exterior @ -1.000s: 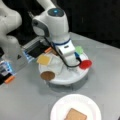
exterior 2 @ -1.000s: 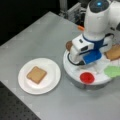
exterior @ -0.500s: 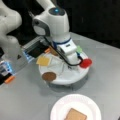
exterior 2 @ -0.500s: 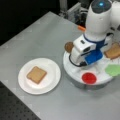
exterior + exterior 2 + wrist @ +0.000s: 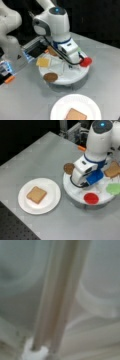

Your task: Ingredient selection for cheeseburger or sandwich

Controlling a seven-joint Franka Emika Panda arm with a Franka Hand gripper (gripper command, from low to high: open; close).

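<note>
Wrist view gives us only a pale blur of white walls and a ridge at very close range, which we read as the divided tray (image 5: 100, 300) right under the camera; no fingers show there. In both front views the pincer (image 5: 68, 65) sits low over the middle of the round white ingredient tray (image 5: 75, 75), its tips hidden behind the arm's own hand, so we cannot tell whether it is released, clenched or grasping anything. Around it the ingredients lie in their compartments: in a front view the red disc (image 5: 91, 198) is just beside the pincer toward the view's bottom, the green leaf (image 5: 114, 188) further off to the view's right, a tan toast square (image 5: 113, 169) beyond the pincer to the upper right, and the brown round patty (image 5: 68, 168) at the tray's rim to the pincer's left. In a front view we also see a yellowish-tan square (image 5: 43, 62) on the pincer's left, which may be the cheese or that same toast; we cannot tell which. Well apart from the pincer, the white round plate (image 5: 51, 200) carries one toast square (image 5: 36, 194) lying flat. We judge the sandwich barely begun: its base slice is placed, while patty, leaf, red disc and the remaining toast are all still on the tray.
</note>
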